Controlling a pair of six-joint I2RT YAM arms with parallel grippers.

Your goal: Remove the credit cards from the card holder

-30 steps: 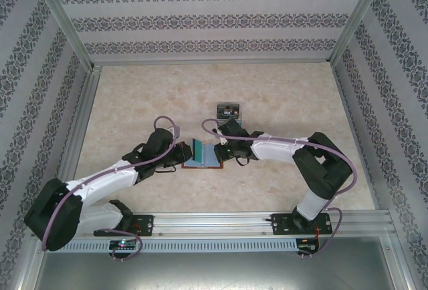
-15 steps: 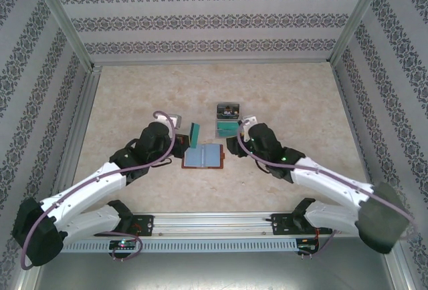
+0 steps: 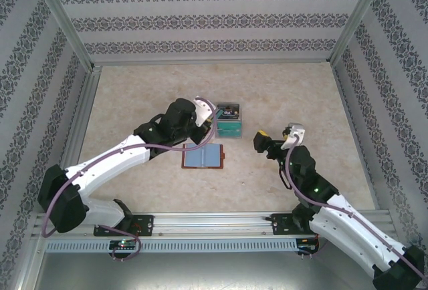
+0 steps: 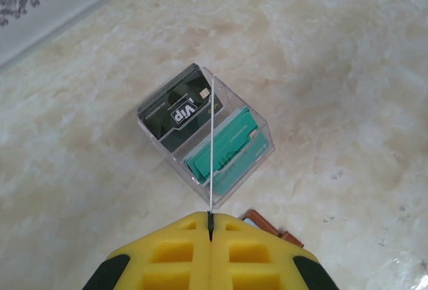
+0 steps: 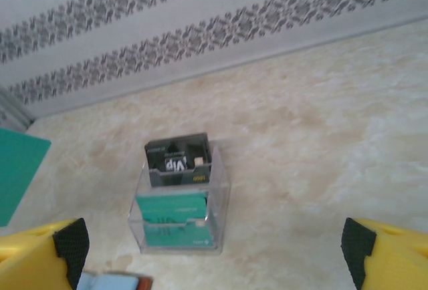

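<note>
Both arms have moved in the last second: the left arm has swung away from the card holder (image 3: 202, 157) toward 12 o'clock, and the right arm, earlier crowded in beside the wallet, has pulled back toward 3 o'clock. Seen from above, the left end effector (image 3: 207, 126) now hangs next to a clear tray (image 3: 229, 121), its pads pressed together on a teal card (image 5: 17, 170). In the left wrist view that card is edge-on, a thin pale line running over the tray and slantwise across the partition between a stack of black cards (image 4: 177, 111) and a stack of teal cards (image 4: 224, 153). The right end effector (image 3: 262, 141) is spread wide and holds nothing, its yellow fingers (image 5: 67, 246) at the two bottom corners of its own camera's view. The holder lies open and flat mid-surface, blue-grey panels up, with its long axis running 9 to 3 o'clock. It sits near the left end effector at about 6 o'clock, while the right end effector is well apart from it at about 3 o'clock. The left arm is therefore the nearer one for any return trip. The held card looks ready to be dropped into the tray. Whether more cards remain in the holder's pockets cannot be told from these views.
</note>
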